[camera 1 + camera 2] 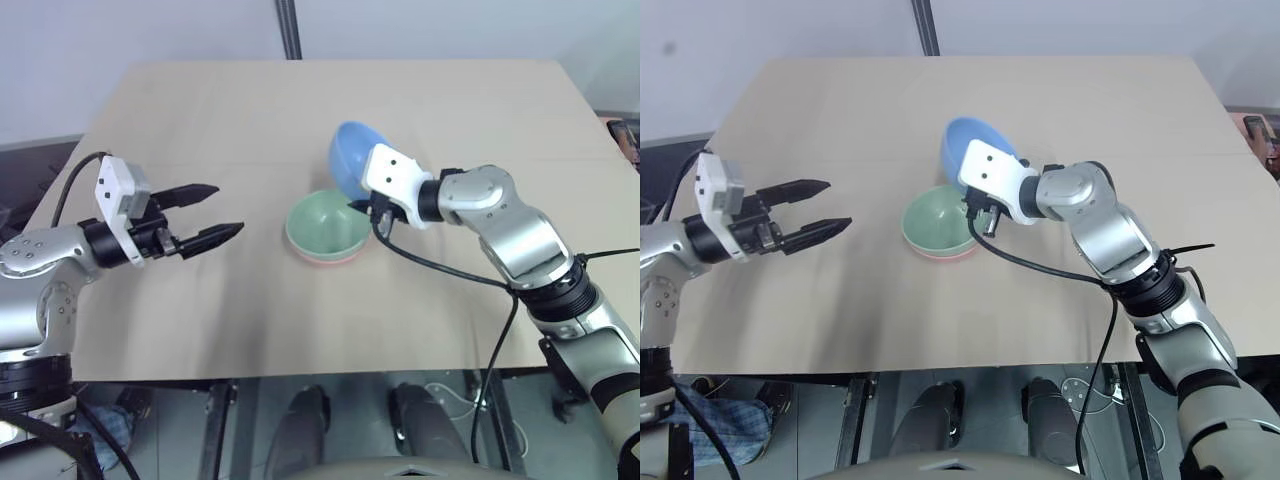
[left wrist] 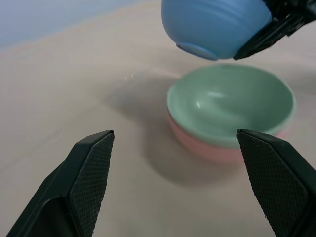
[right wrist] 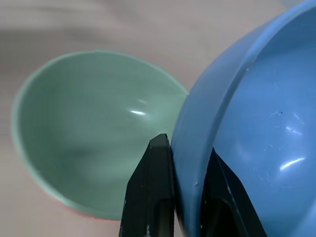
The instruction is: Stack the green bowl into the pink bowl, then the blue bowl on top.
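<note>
The green bowl (image 1: pixel 326 226) sits nested inside the pink bowl (image 1: pixel 325 259) at the middle of the table; only the pink rim shows beneath it. Just above and beyond them hangs the blue bowl (image 1: pixel 350 158), tilted, with my right gripper (image 3: pixel 185 170) shut on its rim. In the right wrist view one finger lies outside the blue wall and one inside. My left gripper (image 1: pixel 212 217) stands open and empty, well to the left of the stack and pointing toward it. The left wrist view shows both its fingers (image 2: pixel 91 170) wide apart, with the stack (image 2: pixel 229 111) ahead.
The tan table (image 1: pixel 200 120) stretches around the bowls, with its front edge near me. A black cable (image 1: pixel 450 270) trails from my right wrist over the table's right side. A dark post (image 1: pixel 289 28) rises behind the far edge.
</note>
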Available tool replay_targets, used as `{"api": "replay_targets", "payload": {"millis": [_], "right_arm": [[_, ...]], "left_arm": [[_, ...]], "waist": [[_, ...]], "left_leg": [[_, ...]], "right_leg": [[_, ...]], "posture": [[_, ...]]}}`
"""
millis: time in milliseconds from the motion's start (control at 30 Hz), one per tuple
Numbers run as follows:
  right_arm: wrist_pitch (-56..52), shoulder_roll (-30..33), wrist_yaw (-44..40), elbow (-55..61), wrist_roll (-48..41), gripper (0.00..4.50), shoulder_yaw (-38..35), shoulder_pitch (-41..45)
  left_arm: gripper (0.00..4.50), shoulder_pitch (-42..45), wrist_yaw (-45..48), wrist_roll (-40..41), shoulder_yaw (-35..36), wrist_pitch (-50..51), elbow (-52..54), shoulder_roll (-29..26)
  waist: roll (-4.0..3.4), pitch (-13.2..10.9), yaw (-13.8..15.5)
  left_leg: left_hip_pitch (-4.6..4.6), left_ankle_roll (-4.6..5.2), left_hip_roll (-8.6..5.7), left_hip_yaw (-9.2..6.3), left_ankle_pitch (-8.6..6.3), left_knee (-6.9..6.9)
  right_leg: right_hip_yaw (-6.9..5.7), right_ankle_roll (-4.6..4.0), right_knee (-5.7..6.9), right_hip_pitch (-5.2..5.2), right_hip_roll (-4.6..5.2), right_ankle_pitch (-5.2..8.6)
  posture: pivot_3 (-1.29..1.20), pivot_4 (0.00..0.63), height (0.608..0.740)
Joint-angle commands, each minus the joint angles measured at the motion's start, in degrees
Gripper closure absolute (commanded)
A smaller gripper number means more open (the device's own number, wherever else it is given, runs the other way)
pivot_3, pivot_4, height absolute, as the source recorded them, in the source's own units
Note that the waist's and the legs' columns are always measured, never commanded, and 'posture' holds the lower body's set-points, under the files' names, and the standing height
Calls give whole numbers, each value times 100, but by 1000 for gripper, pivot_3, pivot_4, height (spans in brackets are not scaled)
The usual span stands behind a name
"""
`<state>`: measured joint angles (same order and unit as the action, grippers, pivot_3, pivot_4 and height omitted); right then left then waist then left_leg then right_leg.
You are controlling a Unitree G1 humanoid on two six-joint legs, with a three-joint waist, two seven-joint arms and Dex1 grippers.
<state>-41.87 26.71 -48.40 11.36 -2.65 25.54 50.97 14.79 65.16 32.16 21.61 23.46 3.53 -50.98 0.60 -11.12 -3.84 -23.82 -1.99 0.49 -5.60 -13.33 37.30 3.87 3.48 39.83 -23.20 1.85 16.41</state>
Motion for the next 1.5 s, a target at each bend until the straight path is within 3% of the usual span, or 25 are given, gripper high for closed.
{"api": "replay_targets", "payload": {"millis": [33,267,467,667,1033,1267,1500], "right_arm": [[246,-4,-244,456,37,4412,208,128],[300,14,-559,935,9,4412,491,82],[48,-69,-506,1015,-53,2007,297,148],[-527,203,-598,1004,-586,2007,-587,65],[-516,1830,-1443,1301,-2074,2007,-2651,-1372],[526,2150,-1842,721,-2439,2007,-3733,-2811],[1462,2252,-2170,197,-2364,2007,-3902,-3651]], "left_arm": [[263,-125,106,157,327,8,224,-249],[263,-360,404,197,393,7,81,-526],[263,-269,462,231,259,41,68,-500],[263,-313,215,316,200,133,381,-303],[263,-1017,-707,883,454,1035,1719,-12],[263,-1284,-1104,1121,525,1270,2109,155],[263,-1404,-1104,922,515,1067,2020,78]], "waist": [[0,0,-5],[-1,0,-5],[0,0,-2],[1,0,17],[3,-2,25],[7,1,75],[4,-1,109]], "left_leg": [[0,0,0,0,0,0],[0,0,1,1,0,-2],[0,0,1,0,0,-1],[0,0,1,0,0,-1],[8,2,7,7,-1,-7],[8,2,2,12,-1,0],[13,2,4,21,-1,1]], "right_leg": [[0,0,0,0,0,0],[0,0,-2,0,0,0],[-1,0,0,0,0,0],[-1,0,-1,0,1,0],[4,0,0,3,-2,0],[6,0,-7,12,5,0],[15,1,-3,13,1,0]], "posture": [[0,150,740],[0,150,740],[0,150,740],[0,150,740],[0,150,740],[0,150,740],[0,150,740]]}}
